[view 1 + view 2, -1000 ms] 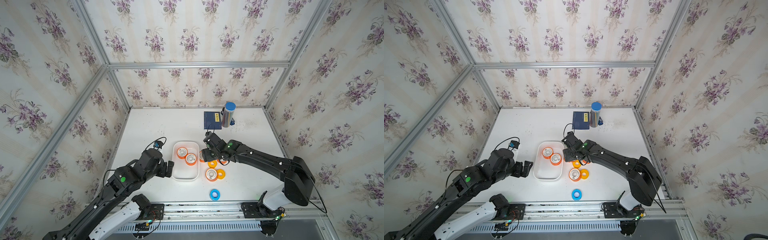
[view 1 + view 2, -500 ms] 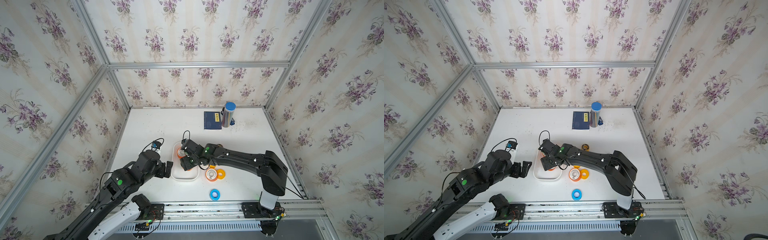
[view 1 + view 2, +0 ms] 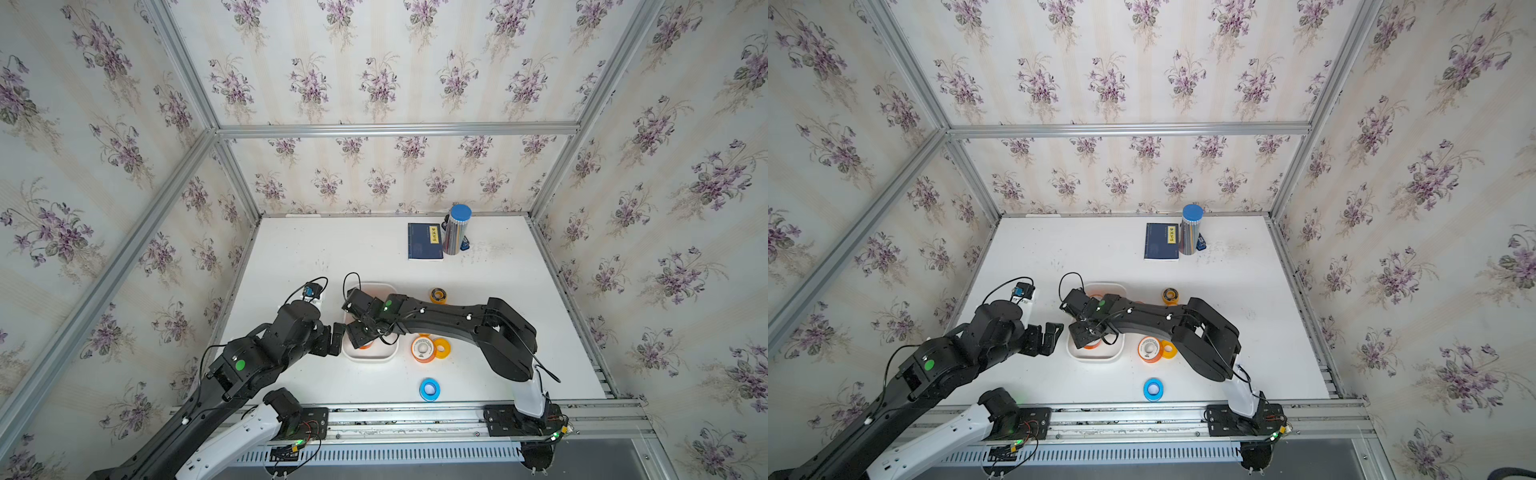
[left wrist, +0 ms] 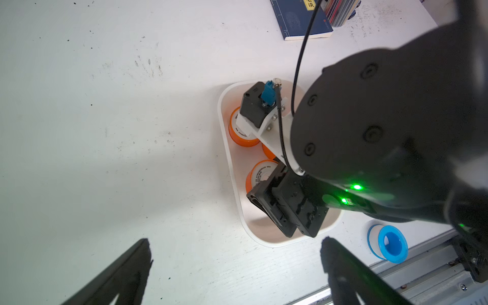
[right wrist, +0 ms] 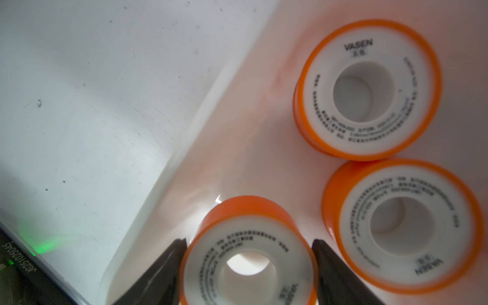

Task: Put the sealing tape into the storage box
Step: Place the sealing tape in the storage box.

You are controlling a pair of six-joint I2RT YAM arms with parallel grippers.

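My right gripper [image 5: 248, 266] is shut on an orange sealing tape spool [image 5: 245, 227] with a white face, over the near end of the white storage box [image 5: 184, 158]. Two more orange spools [image 5: 367, 89] [image 5: 404, 227] lie flat inside the box. In both top views the right gripper [image 3: 360, 336] [image 3: 1083, 336] reaches over the box [image 3: 374, 358] [image 3: 1096, 356]. My left gripper [image 3: 334, 338] [image 4: 236, 248] stands open and empty just left of the box. On the table right of the box lie an orange spool [image 3: 423, 349], a yellow one [image 3: 442, 347], a blue one [image 3: 429, 389] and a yellow one [image 3: 437, 295] farther back.
A dark blue booklet [image 3: 424, 241] and a tall silvery cylinder with a blue cap [image 3: 456, 230] stand at the back of the table. The metal rail [image 3: 415, 415] runs along the front edge. The right arm's forearm spans the table from the box to the right.
My right gripper has swung left from the table beside the box to over the box's near end, carrying the orange spool. The left gripper has shifted only slightly and stays open.
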